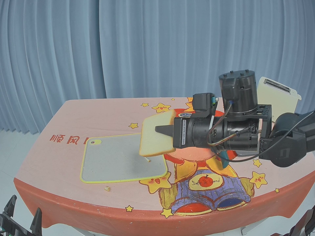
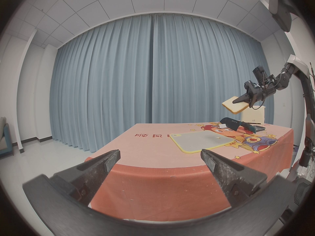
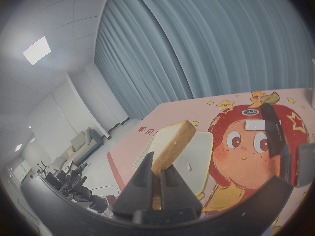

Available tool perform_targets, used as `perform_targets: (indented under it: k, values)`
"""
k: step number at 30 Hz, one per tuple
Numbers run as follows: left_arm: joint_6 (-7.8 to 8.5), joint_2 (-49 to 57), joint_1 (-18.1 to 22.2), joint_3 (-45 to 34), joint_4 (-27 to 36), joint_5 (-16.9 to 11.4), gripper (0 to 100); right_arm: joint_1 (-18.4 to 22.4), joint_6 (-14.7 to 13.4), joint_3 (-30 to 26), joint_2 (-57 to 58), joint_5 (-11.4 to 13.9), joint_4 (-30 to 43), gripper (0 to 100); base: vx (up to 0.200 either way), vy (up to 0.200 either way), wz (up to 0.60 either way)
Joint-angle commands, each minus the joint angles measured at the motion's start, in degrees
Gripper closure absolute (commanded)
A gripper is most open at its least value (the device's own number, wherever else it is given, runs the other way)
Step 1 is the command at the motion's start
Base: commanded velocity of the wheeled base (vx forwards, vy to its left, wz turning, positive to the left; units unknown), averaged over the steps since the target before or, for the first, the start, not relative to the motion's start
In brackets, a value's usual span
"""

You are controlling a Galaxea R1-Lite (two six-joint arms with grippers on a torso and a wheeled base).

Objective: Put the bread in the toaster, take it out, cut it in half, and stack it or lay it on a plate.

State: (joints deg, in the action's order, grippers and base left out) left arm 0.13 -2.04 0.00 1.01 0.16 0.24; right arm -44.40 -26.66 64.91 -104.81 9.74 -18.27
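My right gripper (image 1: 160,130) is shut on a slice of bread (image 1: 154,135) and holds it in the air over the right edge of the grey cutting board (image 1: 115,159). From the right wrist view the bread (image 3: 172,143) stands tilted between the fingers (image 3: 144,174), above the board (image 3: 200,154). The white toaster (image 1: 278,97) stands at the table's far right, behind the right arm. A black knife (image 3: 274,131) with a teal handle lies on the tablecloth's cartoon. My left gripper (image 2: 160,163) is open and empty, low in front of the table's left side.
The table's front edge (image 1: 98,213) is near the left gripper (image 1: 23,213). Crumbs lie on the board and the cloth (image 1: 107,188). A flat grey object (image 3: 306,164) lies beside the knife. A curtain hangs behind the table.
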Motion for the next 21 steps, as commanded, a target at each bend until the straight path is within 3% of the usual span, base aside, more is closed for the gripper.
perform_targets:
  k: [1,5,10,11,15,21]
  values:
    - [0.04,-0.1,0.0,-0.9,0.0,0.0,0,0.2,-1.3,1.7,-3.1,-0.2,-0.1,100,0.0,0.0,0.0]
    - [-0.05,-0.1,0.0,-1.0,0.0,0.0,0,0.3,-4.0,4.7,-5.6,-0.5,-0.1,100,0.0,0.0,0.0]
    - [0.04,-0.1,0.0,-1.0,0.0,0.0,0,-0.5,-10.3,7.2,-9.3,-0.8,-0.1,100,0.0,0.0,0.0]
    - [0.04,-0.1,0.0,-1.0,0.0,0.0,0,-0.5,-10.4,7.2,-9.4,-0.8,-0.1,100,0.0,0.0,0.0]
    - [0.04,-0.1,0.0,-1.0,0.0,0.0,0,-1.6,-15.3,7.8,-14.1,-3.2,-6.3,100,0.0,0.0,0.0]
    - [0.04,-0.1,0.0,-1.0,0.0,0.0,0,-1.9,-17.1,8.6,-20.2,-4.6,-9.2,100,0.0,0.0,0.0]
